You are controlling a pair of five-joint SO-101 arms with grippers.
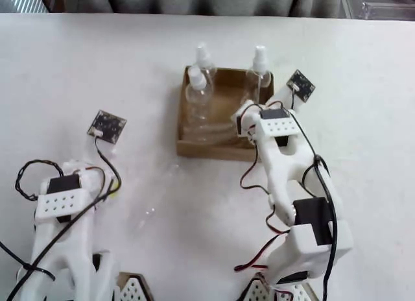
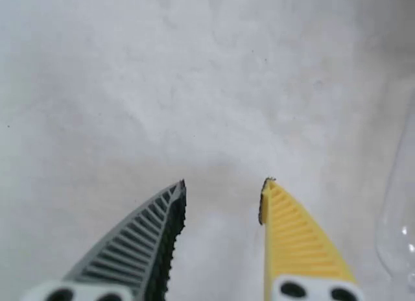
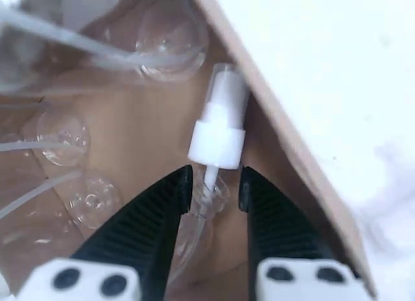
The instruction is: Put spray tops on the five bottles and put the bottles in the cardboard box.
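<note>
The cardboard box point(image 1: 185, 147) sits mid-table with several clear bottles standing in it; white spray tops point(image 1: 260, 55) show on three. My right gripper point(image 1: 247, 122) hangs over the box's near right corner. In the right wrist view its black fingers point(image 3: 165, 207) are shut on a clear bottle point(image 3: 206, 198) just below its white spray top point(image 3: 218, 133), close to the box wall point(image 3: 285, 145). My left gripper point(image 2: 224, 184) is open over bare table with nothing between its grey and yellow fingers. The edge of a clear bottle point(image 2: 402, 210) shows beside it.
Other clear bottles point(image 3: 170, 36) stand packed in the box beside the held one. My left arm point(image 1: 61, 198) rests at the near left of the white table point(image 1: 97, 61), its cables looped beside it. Faint glints point(image 1: 150, 212) lie on the table between the arms.
</note>
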